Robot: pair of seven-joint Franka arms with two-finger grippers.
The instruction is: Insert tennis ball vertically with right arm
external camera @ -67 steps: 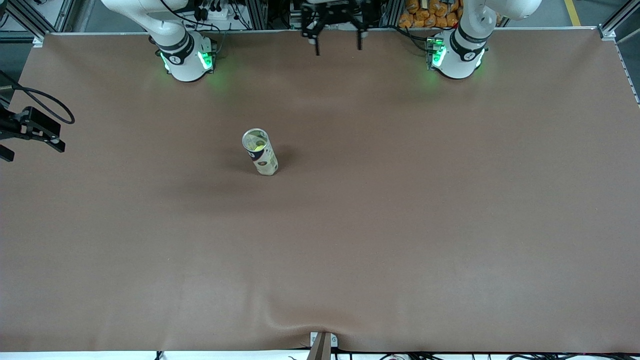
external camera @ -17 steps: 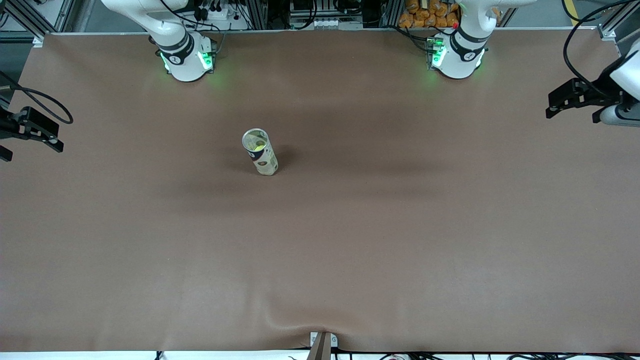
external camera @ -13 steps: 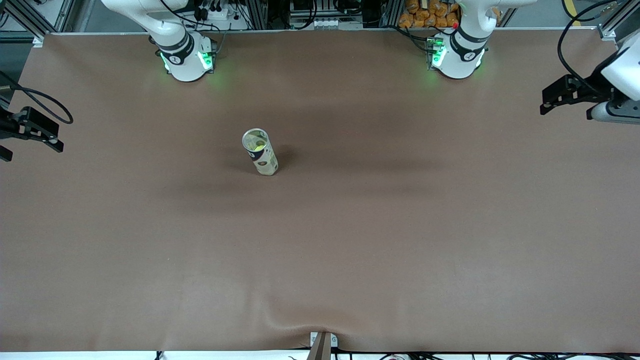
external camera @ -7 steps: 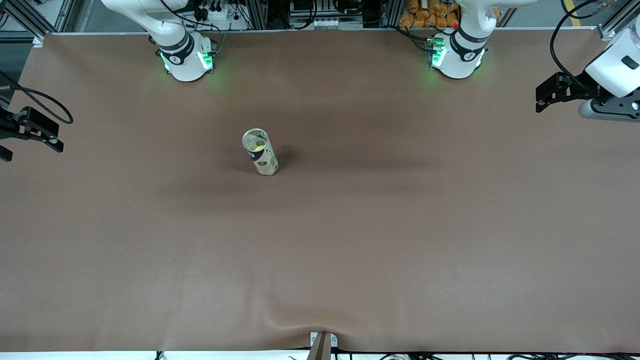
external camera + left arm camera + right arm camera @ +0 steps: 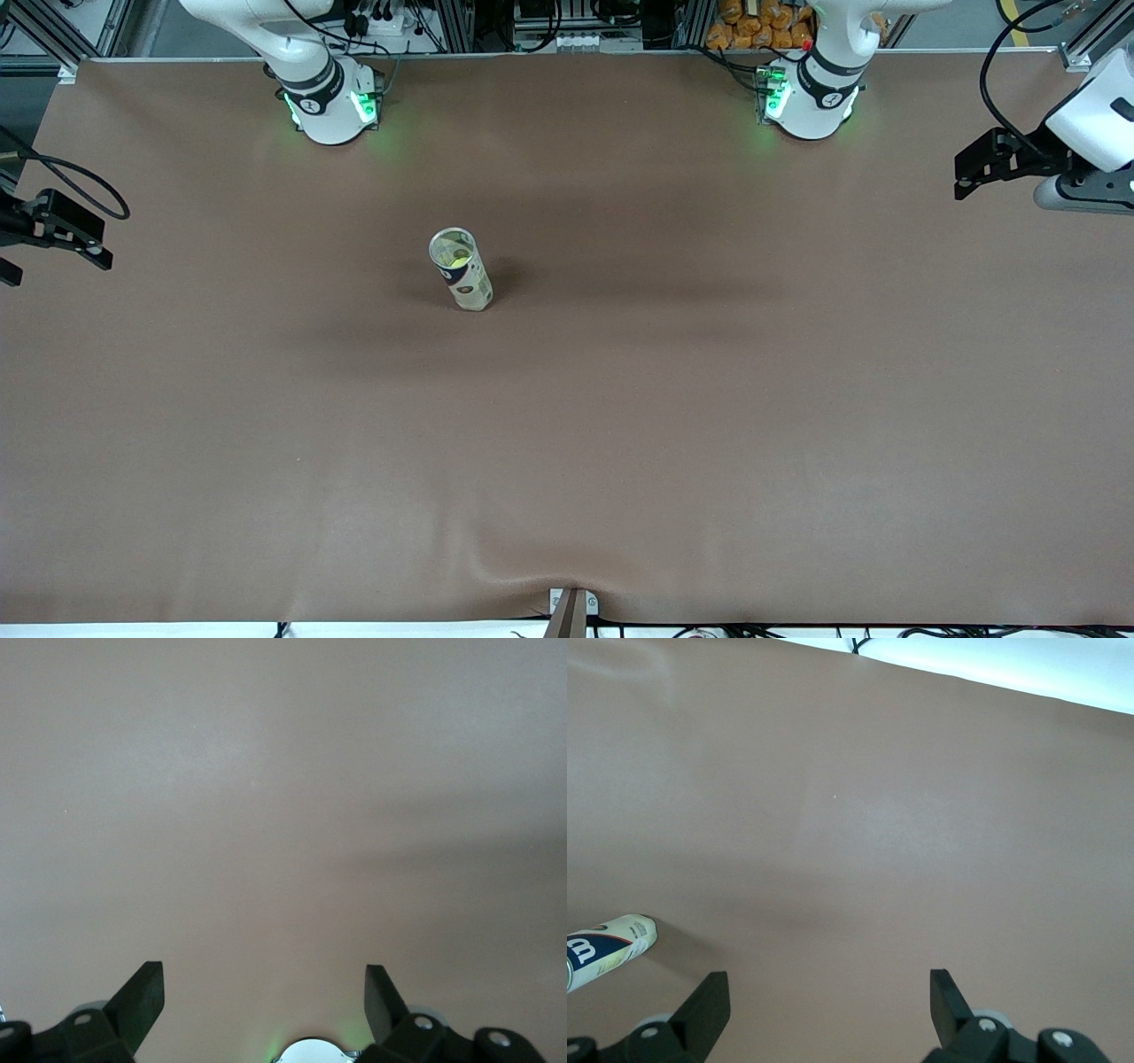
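Brown matting covered the whole table [image 5: 673, 425], with aluminium framing and cabling along the edge where the two arm bases stood. One thing stood on it: a tennis ball can [image 5: 461, 269], upright and open at the top, with a yellow tennis ball [image 5: 458, 258] visible down inside it (how deep it sat could not be told). The can stood toward the right arm's end of the table, well apart from both grippers and between neither pair of jaws. The right gripper [image 5: 53, 237] hung over the table's edge at its own end, its black fingers [image 5: 707, 1005] spread wide with nothing but bare mat between them; in the right wrist view the can [image 5: 607, 948] showed off to one side of the jaws, outside the gap. The left gripper [image 5: 997, 166] hung over the table's other end, jaws likewise spread wide and holding nothing, its fingers [image 5: 142, 1003] framing mat and the edge of a white arm base, with the white wrist and a looping black cable just beside it.
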